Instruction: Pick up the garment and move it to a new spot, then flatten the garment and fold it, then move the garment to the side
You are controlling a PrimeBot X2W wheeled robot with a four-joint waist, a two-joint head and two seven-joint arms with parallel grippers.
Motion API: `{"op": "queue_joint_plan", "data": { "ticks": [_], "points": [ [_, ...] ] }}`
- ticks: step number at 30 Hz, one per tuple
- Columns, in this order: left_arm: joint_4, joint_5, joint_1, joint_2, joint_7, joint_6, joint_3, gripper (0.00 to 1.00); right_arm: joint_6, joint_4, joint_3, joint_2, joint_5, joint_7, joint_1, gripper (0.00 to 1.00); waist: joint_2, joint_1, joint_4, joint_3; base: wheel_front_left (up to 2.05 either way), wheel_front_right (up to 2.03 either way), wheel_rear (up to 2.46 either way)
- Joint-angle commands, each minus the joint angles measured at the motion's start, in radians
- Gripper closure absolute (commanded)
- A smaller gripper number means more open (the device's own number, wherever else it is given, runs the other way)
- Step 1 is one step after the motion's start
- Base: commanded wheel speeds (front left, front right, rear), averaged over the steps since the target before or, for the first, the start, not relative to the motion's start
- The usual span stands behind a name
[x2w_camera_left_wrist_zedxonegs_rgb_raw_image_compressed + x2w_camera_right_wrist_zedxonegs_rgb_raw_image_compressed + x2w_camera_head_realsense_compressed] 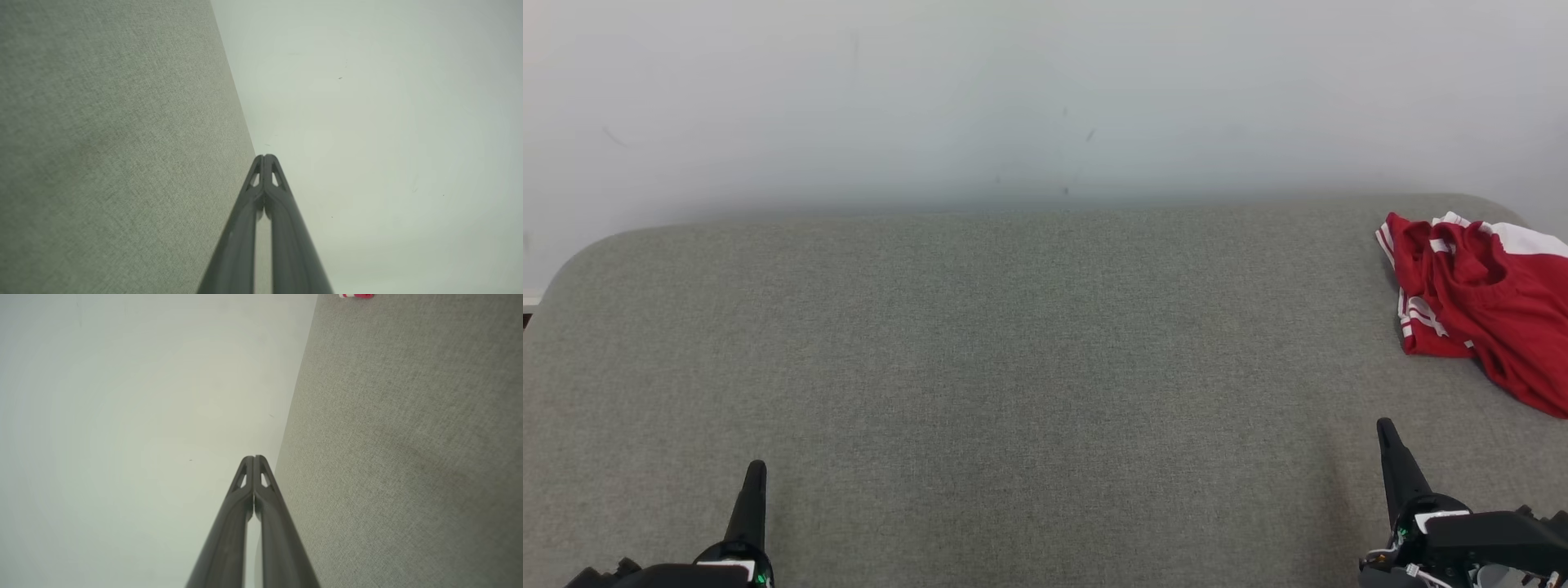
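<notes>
The garment [1478, 302] is a crumpled red piece with white stripes and a white patch, lying at the far right of the grey fabric surface [1013, 367], partly cut off by the view's edge. A sliver of the garment [356, 295] peeks in at the top of the right wrist view. My right gripper [1387, 431] is shut and empty, below the garment and apart from it. At the lower left my left gripper [756, 472] is shut and empty, far from the garment. Both wrist views show the fingertips pressed together: left gripper [265, 157], right gripper [253, 458].
A plain pale wall [1045, 98] rises right behind the grey surface, whose far corners are rounded. The wide middle of the surface is bare fabric.
</notes>
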Motion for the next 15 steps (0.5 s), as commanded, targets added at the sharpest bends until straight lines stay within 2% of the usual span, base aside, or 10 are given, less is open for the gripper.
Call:
{"op": "queue_joint_plan", "data": {
  "ticks": [1,15],
  "points": [
    [0.000,-0.026,-0.014,-0.001,0.006,-0.009,0.004,1.00,0.001,-0.003,-0.005,0.002,0.022,0.005,-0.016,1.00,-0.0001,0.0000,0.001,0.000,0.00,0.00,0.00],
    [0.007,-0.130,-0.026,-0.001,0.032,-0.007,0.004,1.00,0.001,0.001,-0.013,0.007,0.116,0.029,-0.020,1.00,0.0000,0.0000,0.006,0.000,0.00,0.00,0.00]
  ]
}}
